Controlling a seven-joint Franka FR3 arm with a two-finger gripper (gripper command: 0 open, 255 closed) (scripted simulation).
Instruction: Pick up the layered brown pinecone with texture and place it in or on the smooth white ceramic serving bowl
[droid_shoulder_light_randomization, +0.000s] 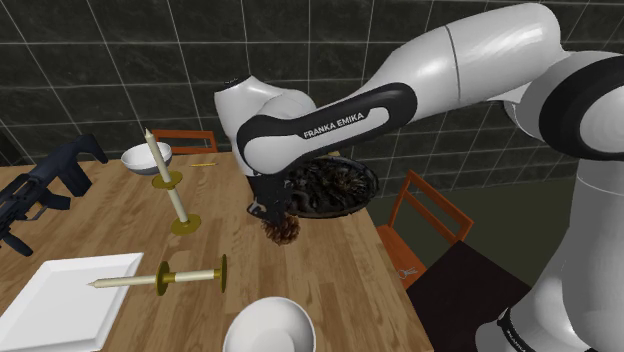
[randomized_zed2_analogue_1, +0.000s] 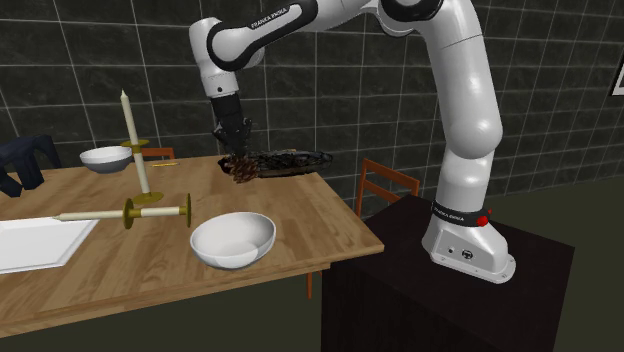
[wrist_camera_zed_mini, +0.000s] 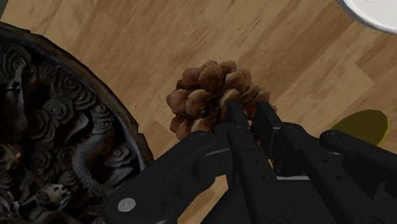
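A brown layered pinecone (droid_shoulder_light_randomization: 283, 231) (randomized_zed2_analogue_1: 240, 170) (wrist_camera_zed_mini: 207, 89) sits between the black fingers of my gripper (droid_shoulder_light_randomization: 272, 215) (randomized_zed2_analogue_1: 237, 152) (wrist_camera_zed_mini: 249, 113), which is shut on it. It hangs low over the wooden table (droid_shoulder_light_randomization: 330, 270), just beside a dark carved platter (droid_shoulder_light_randomization: 338, 185) (wrist_camera_zed_mini: 57, 146). I cannot tell whether it touches the wood. A large smooth white bowl (droid_shoulder_light_randomization: 268, 328) (randomized_zed2_analogue_1: 232, 240) stands near the table's front edge. A second, smaller white bowl (droid_shoulder_light_randomization: 145, 157) (randomized_zed2_analogue_1: 105, 157) stands at the back.
One candlestick stands upright (droid_shoulder_light_randomization: 166, 178) between the pinecone and the small bowl; another lies on its side (droid_shoulder_light_randomization: 160, 277) by a white square plate (droid_shoulder_light_randomization: 65, 295). A black gun-shaped object (droid_shoulder_light_randomization: 45, 185) lies at the shoulder view's left. Orange chairs (droid_shoulder_light_randomization: 425, 215) flank the table.
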